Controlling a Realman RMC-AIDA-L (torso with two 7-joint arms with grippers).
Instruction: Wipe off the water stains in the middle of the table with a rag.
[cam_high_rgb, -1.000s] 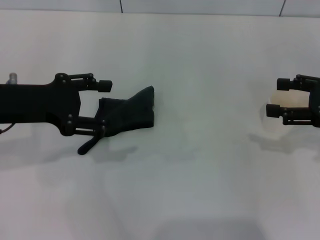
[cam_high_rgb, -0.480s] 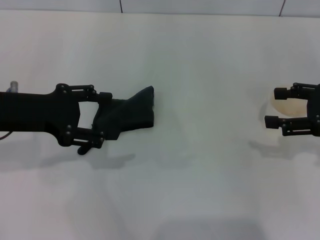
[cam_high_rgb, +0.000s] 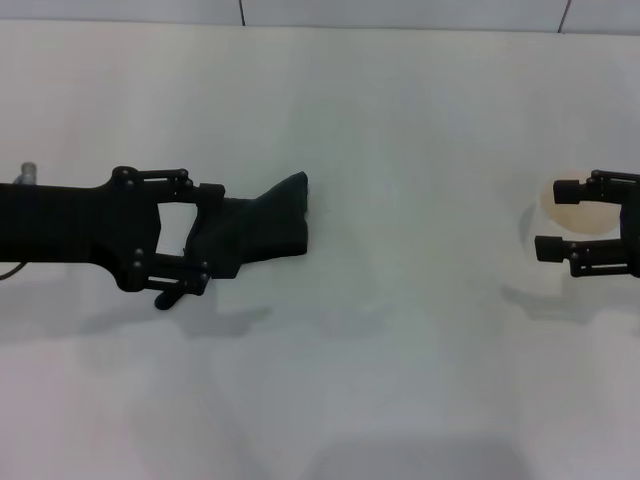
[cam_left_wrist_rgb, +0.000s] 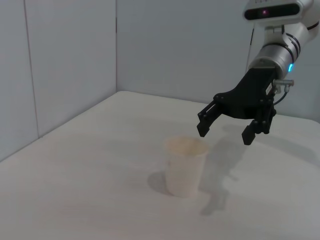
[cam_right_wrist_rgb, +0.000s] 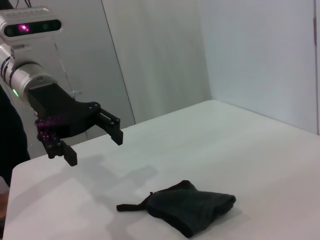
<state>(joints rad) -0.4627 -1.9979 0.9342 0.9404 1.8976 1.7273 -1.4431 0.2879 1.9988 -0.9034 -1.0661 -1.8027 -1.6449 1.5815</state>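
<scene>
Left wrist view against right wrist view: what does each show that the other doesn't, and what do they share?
Only the left wrist view: a translucent cup standing upright, with the right claw open, hanging above and just beside it.
Only the right wrist view: the dark rag lying flat, and the left claw open, hanging in the air apart from it, not touching.
Both: the white table and pale wall panels behind. Neither shows a water stain that I can make out.
</scene>
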